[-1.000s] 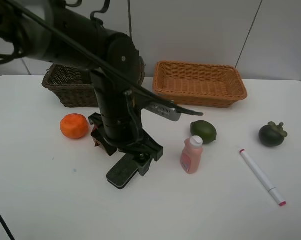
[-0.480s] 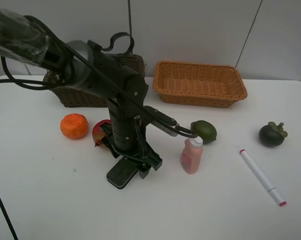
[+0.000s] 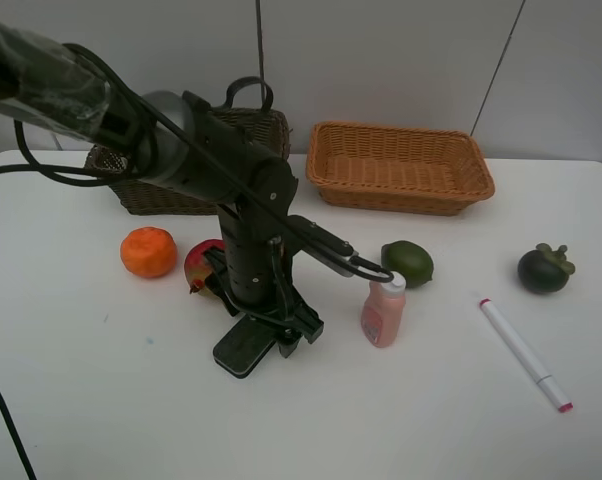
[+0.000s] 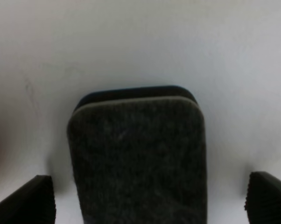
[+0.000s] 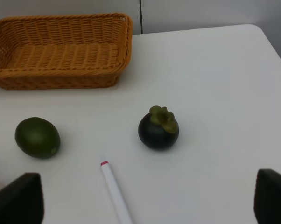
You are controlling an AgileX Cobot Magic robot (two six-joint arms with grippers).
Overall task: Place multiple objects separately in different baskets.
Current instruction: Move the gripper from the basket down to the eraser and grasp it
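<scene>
Eraser block (image 4: 136, 158), its end cut off, lies between the left tool's (image 4: 150, 200) spread jaws.

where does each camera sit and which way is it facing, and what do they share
Exterior high: mounted high, looking down over the white table; of the robot, only the left arm shows.
Left wrist: on the left arm, pointed down close at the black eraser; open jaws flank it.
Right wrist: raised over the table, facing the tan basket, lime, mangosteen and marker; open jaw tips show.
Shared: exterior high and right wrist both see those four; exterior high and left wrist both see the eraser.
</scene>
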